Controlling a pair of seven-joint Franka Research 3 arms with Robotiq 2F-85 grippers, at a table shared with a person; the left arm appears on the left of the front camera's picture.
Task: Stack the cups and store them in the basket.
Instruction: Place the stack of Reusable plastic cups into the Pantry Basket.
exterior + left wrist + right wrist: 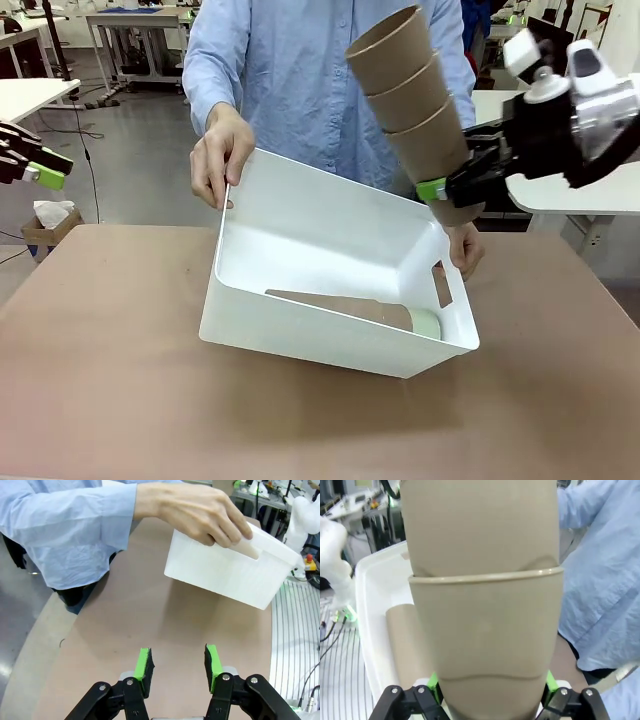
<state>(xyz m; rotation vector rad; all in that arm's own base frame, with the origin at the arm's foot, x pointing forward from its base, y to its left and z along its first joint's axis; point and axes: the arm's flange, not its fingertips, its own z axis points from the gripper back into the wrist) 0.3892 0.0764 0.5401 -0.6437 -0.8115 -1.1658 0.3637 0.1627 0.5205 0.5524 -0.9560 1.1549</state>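
While the right claw (448, 192) is closed on the lowest cup of a stack of brown cups (412, 95), it holds this stack high above the far right corner of the basket (300, 325). I count 3 rims in the front view, with the claw gripping a narrower part under them, so it may be 4 cups, but I cannot tell for sure. The stack leans, with its open mouth up and toward the left, probably so that it can go into the basket lying down.

From this claw outward, the person stands at the far side of the table (110, 400) and tilts the basket toward the robot. One hand (220, 155) holds the far left rim, the other hand (466, 248) holds the right wall near the slot handle. I think the tilt is there to open the inside to the arm. Inside, against the low front wall, another stack (350, 308) lies on its side, brown cups with a pale green cup (425, 322) at its right end.

The left claw (177, 666) hangs over the bare table, well apart from the basket. Its pads have a gap between them and nothing is in it, and it is only about half shut.

What stands in the way, in my judgement, is the hand on the right wall, which is just beside the stack, and the lying cups, which already take the low side.
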